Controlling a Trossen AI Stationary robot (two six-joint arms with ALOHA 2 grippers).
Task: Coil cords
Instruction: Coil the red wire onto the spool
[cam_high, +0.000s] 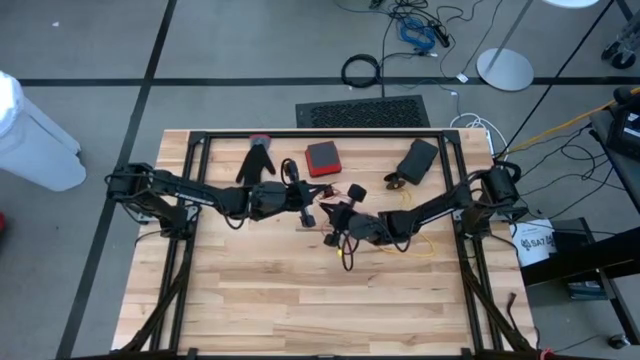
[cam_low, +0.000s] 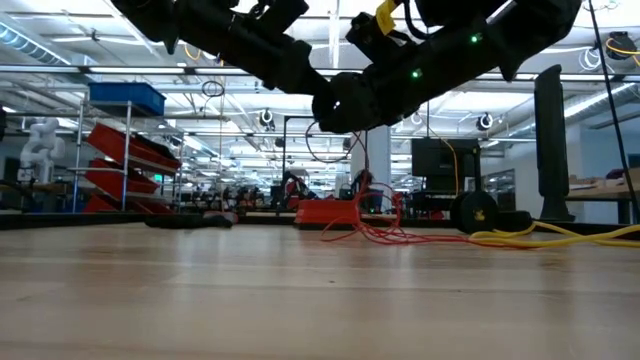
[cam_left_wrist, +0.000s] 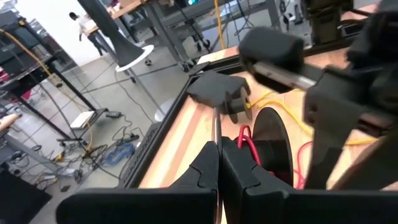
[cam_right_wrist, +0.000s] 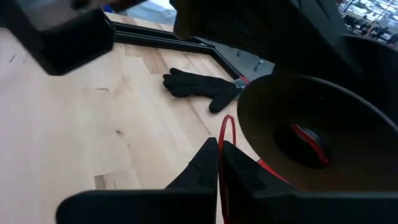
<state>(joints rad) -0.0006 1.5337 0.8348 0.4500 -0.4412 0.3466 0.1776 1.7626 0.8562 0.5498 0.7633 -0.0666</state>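
My left gripper (cam_high: 306, 214) and right gripper (cam_high: 336, 224) meet above the table's middle, both shut. A thin red cord (cam_low: 368, 226) hangs from them and lies tangled on the table. A black round reel (cam_left_wrist: 272, 144) with red cord in it sits close between the grippers; it also shows in the right wrist view (cam_right_wrist: 311, 134). The reel's thin dark rim stands out from my left gripper's fingers. The long yellow cord (cam_high: 420, 246) lies loose on the table under the right arm and also shows in the low view (cam_low: 560, 236). My left gripper pinches the black reel's thin rim between its two shut fingers; the rim stands out past the fingertips, clear of the table. My right gripper pinches the red cord (cam_right_wrist: 222, 144) between its two shut fingers. The cord rises from the fingertips in a narrow loop (cam_right_wrist: 228, 123) toward the black reel, clear of the table.
A black glove (cam_high: 258, 160), a red box (cam_high: 322, 158) and a black box (cam_high: 417, 160) lie along the table's far side. A black metal frame (cam_high: 320, 133) borders the table. Bare wood lies toward the near edge (cam_high: 320, 310).
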